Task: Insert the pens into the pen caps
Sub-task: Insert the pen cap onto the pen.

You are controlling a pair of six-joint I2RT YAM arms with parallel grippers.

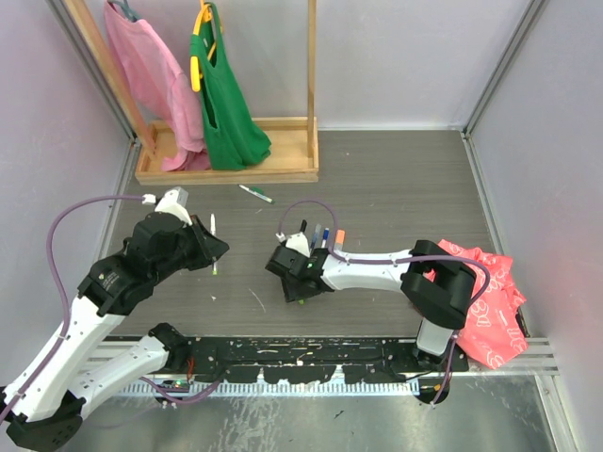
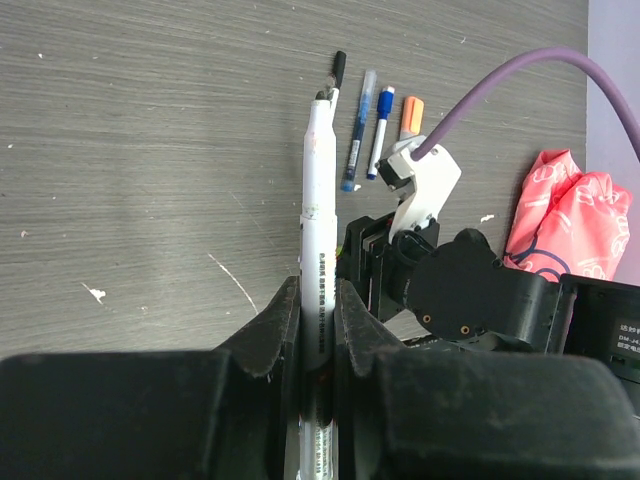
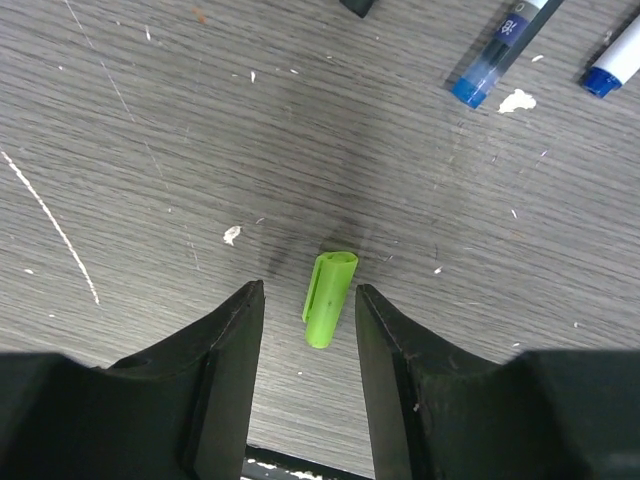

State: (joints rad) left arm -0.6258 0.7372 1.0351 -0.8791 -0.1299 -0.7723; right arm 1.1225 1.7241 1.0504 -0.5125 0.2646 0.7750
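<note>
From above, the left end effector was closed on a white pen, which it held roughly level above the left part of the worktop. The right end effector sat low near the middle, just in front of a row of pens lying side by side. A green pen lay alone farther back, near a wooden rack hung with pink and green garments. A pink bag sat crumpled at the right, beside the right arm's base.

In the left wrist view, both fingers pressed against the white pen's barrel, with its tip pointing away. Beyond it lay the row: black, clear blue, blue-capped and orange. The right arm's wrist stood just to the right of the held pen.

In the right wrist view, the fingers were spread apart and gripped nothing. A light green cap lay on the worktop between them, touching neither, among small white scraps. Two blue pen ends showed at the far right.
</note>
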